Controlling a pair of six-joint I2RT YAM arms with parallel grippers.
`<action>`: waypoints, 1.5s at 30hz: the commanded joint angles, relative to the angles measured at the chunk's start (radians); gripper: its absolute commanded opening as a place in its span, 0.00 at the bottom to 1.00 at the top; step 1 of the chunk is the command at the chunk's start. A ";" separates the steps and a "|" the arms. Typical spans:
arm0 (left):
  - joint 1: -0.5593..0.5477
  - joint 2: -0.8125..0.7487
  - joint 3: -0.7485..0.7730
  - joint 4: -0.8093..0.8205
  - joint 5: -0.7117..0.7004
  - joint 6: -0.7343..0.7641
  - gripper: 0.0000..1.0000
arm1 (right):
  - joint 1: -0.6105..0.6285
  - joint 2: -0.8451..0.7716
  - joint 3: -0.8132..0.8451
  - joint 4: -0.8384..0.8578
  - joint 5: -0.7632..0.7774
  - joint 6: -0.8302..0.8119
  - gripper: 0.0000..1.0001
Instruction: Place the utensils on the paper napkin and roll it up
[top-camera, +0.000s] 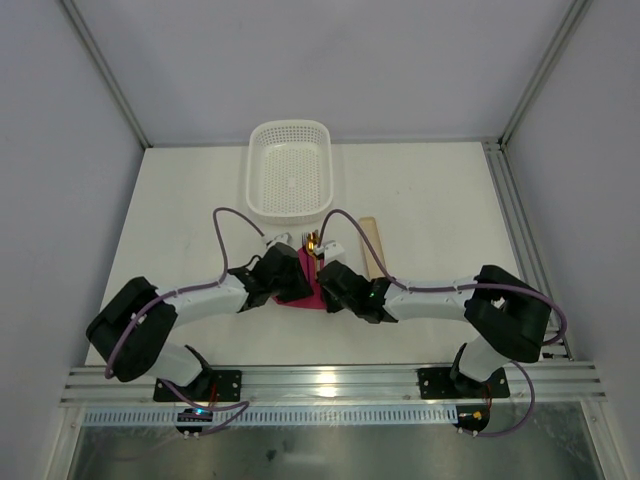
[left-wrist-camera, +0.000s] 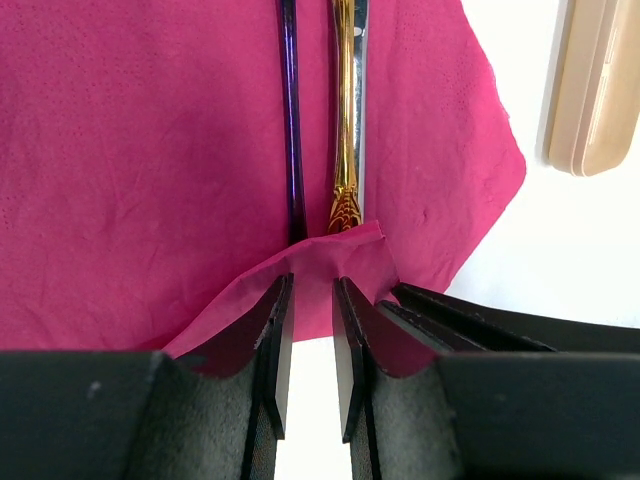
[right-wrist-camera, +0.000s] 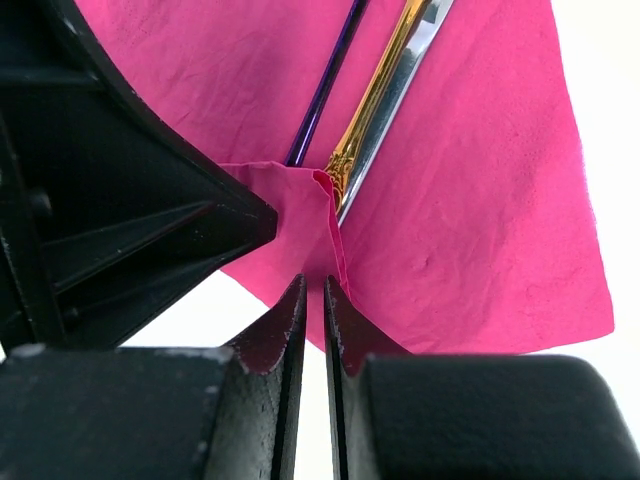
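Observation:
The magenta paper napkin (left-wrist-camera: 150, 150) lies flat between both arms (top-camera: 306, 290). On it lie the utensils side by side: a dark bluish handle (left-wrist-camera: 290, 120), a gold one (left-wrist-camera: 345, 120) and a silver one (left-wrist-camera: 361, 100); a gold head (top-camera: 313, 242) sticks out toward the basket. The napkin's near corner is folded up over the handle ends as a small flap (left-wrist-camera: 330, 255). My left gripper (left-wrist-camera: 312, 283) stands narrowly open, its tips at the flap's edge. My right gripper (right-wrist-camera: 315, 282) is closed to a thin slit on the napkin's edge just below the flap (right-wrist-camera: 300, 215).
A white perforated basket (top-camera: 252, 175) stands behind the napkin. A pale beige flat strip (top-camera: 372, 245) lies to the right of the napkin (left-wrist-camera: 595, 90). The two grippers sit nearly touching, the left one's black body (right-wrist-camera: 120, 200) filling the left of the right wrist view.

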 joint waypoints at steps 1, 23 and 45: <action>0.005 -0.003 0.036 0.024 -0.014 0.020 0.26 | -0.002 0.014 0.032 0.040 0.005 0.022 0.13; 0.003 0.053 0.082 0.077 0.058 0.023 0.26 | -0.003 -0.021 0.035 -0.003 0.022 0.035 0.15; 0.011 0.108 0.106 0.084 0.052 0.040 0.26 | -0.175 -0.176 -0.044 -0.156 -0.044 0.347 0.68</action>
